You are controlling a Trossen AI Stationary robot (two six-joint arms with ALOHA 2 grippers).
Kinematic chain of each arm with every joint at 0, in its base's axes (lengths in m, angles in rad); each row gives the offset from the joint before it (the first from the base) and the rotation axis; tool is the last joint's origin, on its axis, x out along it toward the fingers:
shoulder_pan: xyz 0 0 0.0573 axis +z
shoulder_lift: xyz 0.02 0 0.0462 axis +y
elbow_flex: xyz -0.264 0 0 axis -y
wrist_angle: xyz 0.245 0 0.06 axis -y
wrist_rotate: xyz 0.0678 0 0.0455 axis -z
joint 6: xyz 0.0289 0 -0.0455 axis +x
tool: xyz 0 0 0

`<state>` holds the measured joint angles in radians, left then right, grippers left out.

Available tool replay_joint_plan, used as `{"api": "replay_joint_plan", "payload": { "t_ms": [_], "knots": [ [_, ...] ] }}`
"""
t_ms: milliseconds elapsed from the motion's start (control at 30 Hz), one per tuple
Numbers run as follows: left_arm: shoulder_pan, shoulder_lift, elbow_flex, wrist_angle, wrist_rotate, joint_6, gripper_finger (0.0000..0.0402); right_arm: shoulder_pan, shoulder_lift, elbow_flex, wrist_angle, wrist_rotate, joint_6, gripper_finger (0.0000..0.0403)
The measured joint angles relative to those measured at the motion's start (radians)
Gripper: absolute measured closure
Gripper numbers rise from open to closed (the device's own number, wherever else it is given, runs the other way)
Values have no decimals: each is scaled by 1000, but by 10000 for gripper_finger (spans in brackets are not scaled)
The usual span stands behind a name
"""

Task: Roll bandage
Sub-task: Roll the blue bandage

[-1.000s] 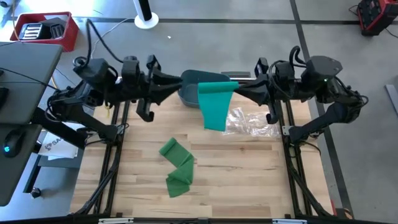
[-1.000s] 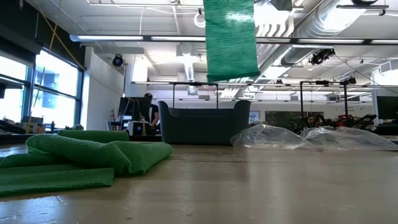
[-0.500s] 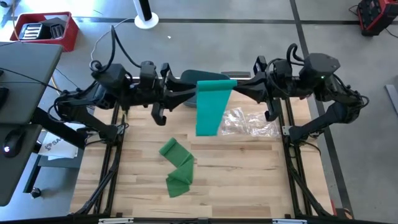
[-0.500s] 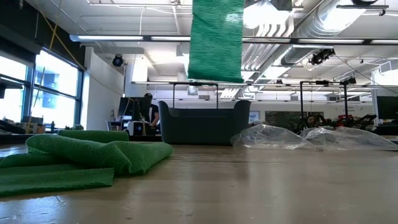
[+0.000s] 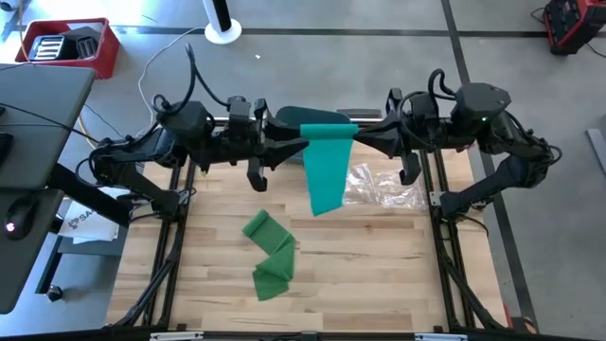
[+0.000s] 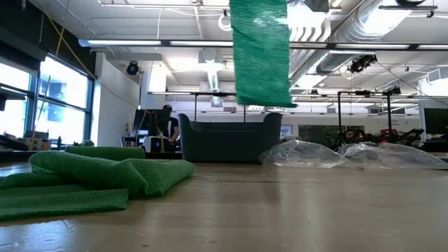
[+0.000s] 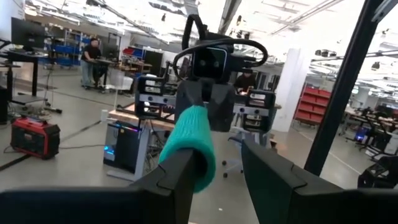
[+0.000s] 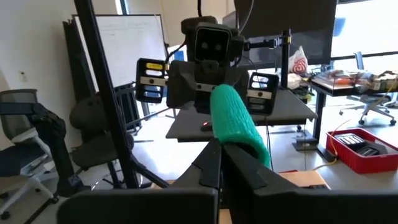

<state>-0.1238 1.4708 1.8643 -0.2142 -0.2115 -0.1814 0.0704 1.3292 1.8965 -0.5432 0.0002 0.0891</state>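
Wooden table (image 5: 379, 275) fills the high view, with both dark arms reaching toward each other over its 12 o'clock edge. Between them hangs the teal bandage (image 5: 327, 169), its top wound into a short roll and its loose tail dangling free above the boards, well clear of them in the low view (image 6: 262, 52). A dark bin (image 5: 284, 133) sits just behind the roll at 12 o'clock, a clear plastic bag (image 5: 383, 185) lies at about 2 o'clock from the table's centre, and a second green bandage (image 5: 268, 254) is crumpled at about 7 o'clock.

The right gripper (image 5: 360, 133) is clamped hard on its end of the roll; its own wrist view shows the fingers pinched tight under the teal tube (image 8: 239, 127). The left gripper (image 5: 301, 142) is at the roll's other end with its fingers parted, one at the tube's open end and the other off to the side, slack rather than squeezing (image 7: 211, 165).

Since a second ago the left arm has slid in from farther off and its fingers have widened, and the tail has swung slightly. That reads as a re-grip between turns: one hand anchors while the other resets, and most of the strip still waits to be wound.
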Motion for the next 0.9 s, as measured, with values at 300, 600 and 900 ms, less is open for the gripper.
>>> {"api": "replay_joint_plan", "payload": {
  "t_ms": [300, 600, 900],
  "knots": [
    [34, 38, 0, 0, 82, -122, 288, 0, -3, 0, -21, 8, -1, 403],
    [57, 37, 0, -1, 100, -143, 393, 0, -2, 0, -67, 12, 0, 403],
    [58, 37, -1, 1, 193, 51, 398, -12, 1, 0, -68, -4, 210, 357]
  ]
}}
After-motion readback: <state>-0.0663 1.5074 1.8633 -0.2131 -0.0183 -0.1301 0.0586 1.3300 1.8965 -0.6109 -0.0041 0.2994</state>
